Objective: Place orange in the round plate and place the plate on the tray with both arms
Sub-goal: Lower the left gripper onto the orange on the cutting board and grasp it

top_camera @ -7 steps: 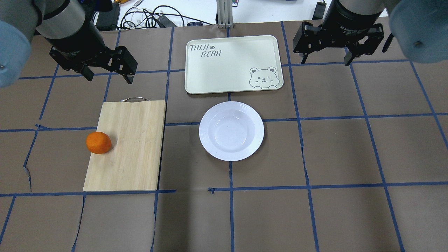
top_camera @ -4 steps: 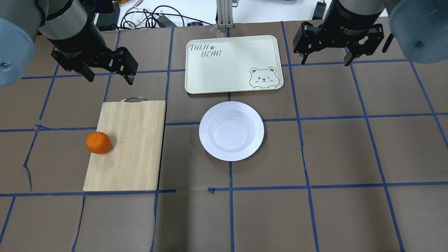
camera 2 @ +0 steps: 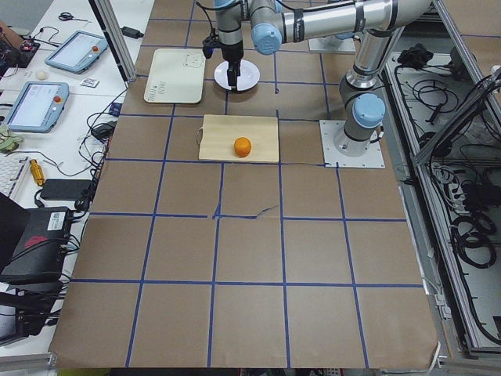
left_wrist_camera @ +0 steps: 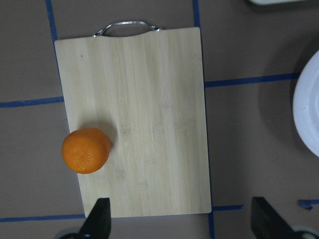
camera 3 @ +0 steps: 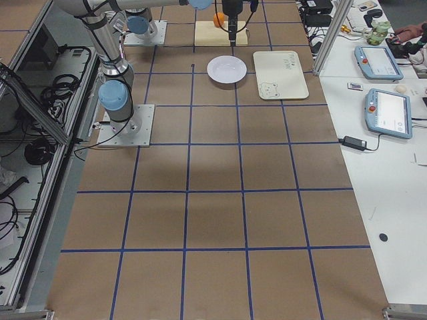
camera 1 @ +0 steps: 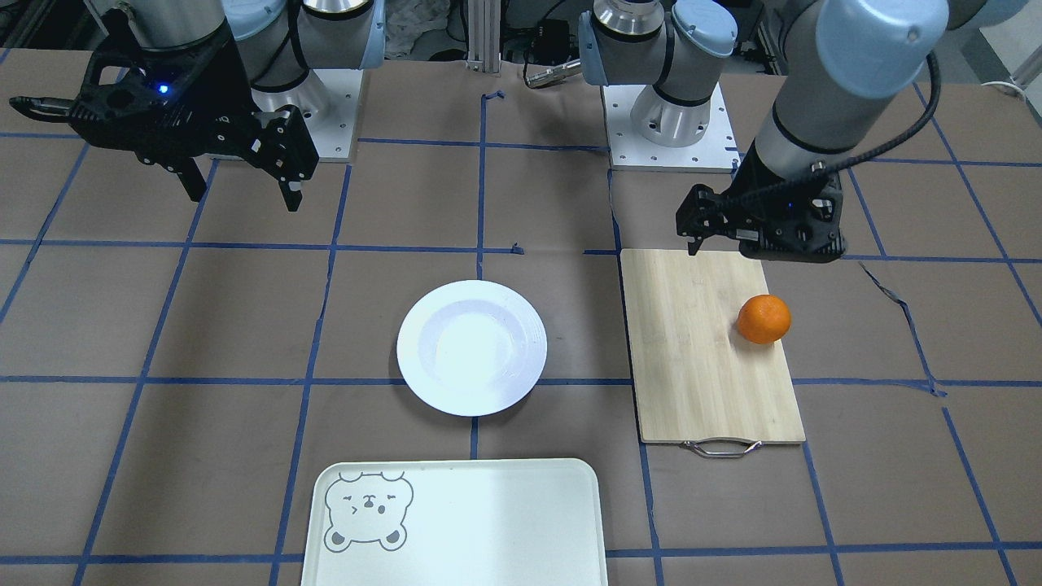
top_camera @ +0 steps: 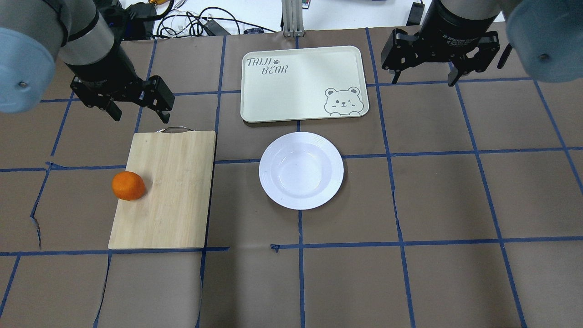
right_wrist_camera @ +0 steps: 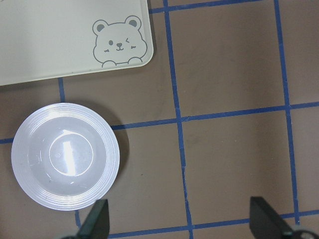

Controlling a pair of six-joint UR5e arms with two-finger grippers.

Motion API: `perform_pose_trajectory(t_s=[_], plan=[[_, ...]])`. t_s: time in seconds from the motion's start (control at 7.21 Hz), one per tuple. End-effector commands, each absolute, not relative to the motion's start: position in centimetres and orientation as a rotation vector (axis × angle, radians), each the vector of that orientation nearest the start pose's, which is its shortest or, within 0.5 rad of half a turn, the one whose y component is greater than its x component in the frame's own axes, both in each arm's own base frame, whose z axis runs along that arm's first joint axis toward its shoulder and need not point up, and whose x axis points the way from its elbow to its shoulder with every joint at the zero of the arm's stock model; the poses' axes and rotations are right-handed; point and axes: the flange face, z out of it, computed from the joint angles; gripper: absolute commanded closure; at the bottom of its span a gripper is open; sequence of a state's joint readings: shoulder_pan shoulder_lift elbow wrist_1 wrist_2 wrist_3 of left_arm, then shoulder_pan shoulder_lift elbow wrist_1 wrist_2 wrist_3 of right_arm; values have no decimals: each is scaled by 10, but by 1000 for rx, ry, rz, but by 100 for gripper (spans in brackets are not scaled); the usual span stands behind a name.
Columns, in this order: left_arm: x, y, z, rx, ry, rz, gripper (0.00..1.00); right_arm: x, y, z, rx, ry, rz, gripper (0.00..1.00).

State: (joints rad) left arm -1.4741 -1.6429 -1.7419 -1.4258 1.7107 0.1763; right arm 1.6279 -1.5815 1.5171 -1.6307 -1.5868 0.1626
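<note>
The orange (top_camera: 129,186) lies at the left edge of a bamboo cutting board, also seen in the left wrist view (left_wrist_camera: 85,150) and the front view (camera 1: 764,318). The round plate (top_camera: 301,170) sits empty mid-table, just in front of the tray (top_camera: 303,84) with its bear face. My left gripper (top_camera: 140,116) hangs open above the board, apart from the orange. My right gripper (top_camera: 423,82) is open too, high above the table right of the tray, with the plate (right_wrist_camera: 65,156) and tray corner (right_wrist_camera: 50,40) below it.
The bamboo cutting board (top_camera: 164,191) with a metal handle (top_camera: 174,129) lies left of the plate. Brown paper with blue tape lines covers the table. Cables and devices lie beyond the far edge (top_camera: 191,23).
My left gripper has moved closer to the cutting board. The right gripper, orange, plate and tray have not moved.
</note>
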Motion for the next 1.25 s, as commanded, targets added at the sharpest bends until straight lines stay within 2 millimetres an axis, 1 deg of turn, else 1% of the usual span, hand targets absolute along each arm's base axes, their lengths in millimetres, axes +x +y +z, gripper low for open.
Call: perform_pose_trajectory(t_s=[0.0, 0.14, 0.28, 0.42, 0.69, 0.83, 0.97, 1.11], plan=[[-22, -502, 312, 131, 2956, 290, 0, 161, -489, 526, 163, 3134, -197, 0], [3, -504, 289, 149, 2967, 323, 3, 160, -490, 526, 165, 3134, -197, 0], [12, -506, 265, 215, 2970, 392, 1, 160, -490, 526, 165, 3134, -197, 0], [17, -507, 250, 249, 2949, 453, 0, 160, -490, 526, 165, 3134, -197, 0], [27, -516, 229, 258, 2946, 480, 0, 161, -489, 526, 163, 3134, -197, 0], [36, -517, 217, 271, 2953, 498, 0, 161, -489, 526, 163, 3134, -197, 0], [40, -517, 205, 262, 2965, 534, 0, 162, -489, 526, 160, 3134, -197, 0], [41, -518, 200, 266, 2966, 548, 1, 162, -489, 526, 160, 3134, -197, 0]])
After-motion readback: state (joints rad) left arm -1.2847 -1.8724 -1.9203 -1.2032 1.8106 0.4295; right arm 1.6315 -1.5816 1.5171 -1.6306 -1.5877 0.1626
